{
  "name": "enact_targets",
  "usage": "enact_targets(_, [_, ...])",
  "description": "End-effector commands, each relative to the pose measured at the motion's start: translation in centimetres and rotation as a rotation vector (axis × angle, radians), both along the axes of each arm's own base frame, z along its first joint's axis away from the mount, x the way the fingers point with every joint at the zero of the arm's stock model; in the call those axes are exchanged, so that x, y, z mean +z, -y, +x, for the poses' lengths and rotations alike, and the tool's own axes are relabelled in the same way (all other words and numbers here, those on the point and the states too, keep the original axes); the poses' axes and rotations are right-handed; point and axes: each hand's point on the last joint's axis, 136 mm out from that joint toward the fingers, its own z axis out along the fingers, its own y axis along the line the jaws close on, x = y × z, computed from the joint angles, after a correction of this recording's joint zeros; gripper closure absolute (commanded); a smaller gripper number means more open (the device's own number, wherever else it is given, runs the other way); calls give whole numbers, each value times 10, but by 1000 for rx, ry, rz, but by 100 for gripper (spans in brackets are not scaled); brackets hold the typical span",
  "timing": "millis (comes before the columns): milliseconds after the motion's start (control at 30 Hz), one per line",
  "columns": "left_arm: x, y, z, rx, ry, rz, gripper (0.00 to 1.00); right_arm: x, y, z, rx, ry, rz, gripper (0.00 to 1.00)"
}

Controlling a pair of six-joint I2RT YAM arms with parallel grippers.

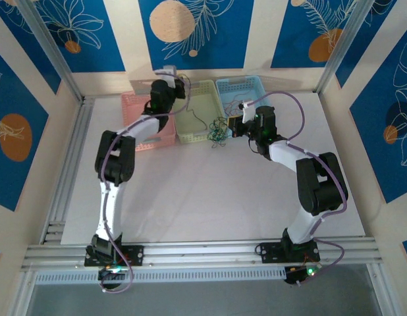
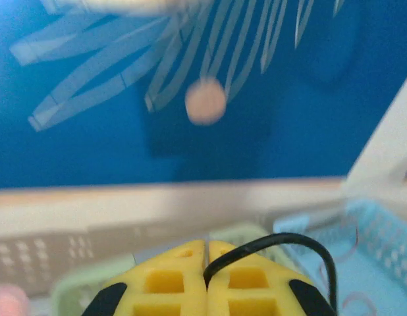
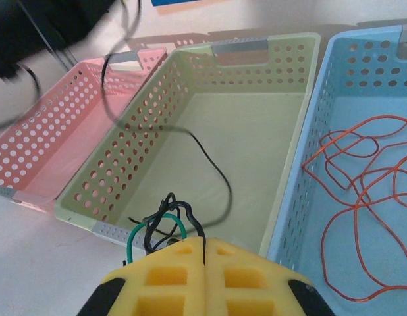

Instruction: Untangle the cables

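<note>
Overhead: the clump of dark and green cables [image 1: 218, 130] is lying at the pale green perforated plastic basket's [image 1: 198, 99] near right corner. Left wrist: the left gripper [image 2: 205, 280], pressed together, is pinching a black strand [image 2: 282, 238]. Right wrist: the right gripper [image 3: 205, 263], likewise closed, is clamping the clump. Likely drawing that strand free; next, pull apart steadily.

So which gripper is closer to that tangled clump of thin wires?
Right. The right gripper pinches the tangled clump of thin wires; the left gripper holds a black wire beyond it, over the green perforated basket.
</note>
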Motion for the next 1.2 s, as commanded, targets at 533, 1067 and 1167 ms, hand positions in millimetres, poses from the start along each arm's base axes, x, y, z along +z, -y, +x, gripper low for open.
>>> enact_targets(533, [28,13,-57,-128,-105,325,20,16,-4,6,21,26,25,100])
enact_targets(1067, [32,-9,-188,-239,-161,148,28,18,-16,1,67,45,20,100])
enact_targets(1167, [8,-8,-222,-273,-189,129,30,17,-25,-2,107,41,24,100])
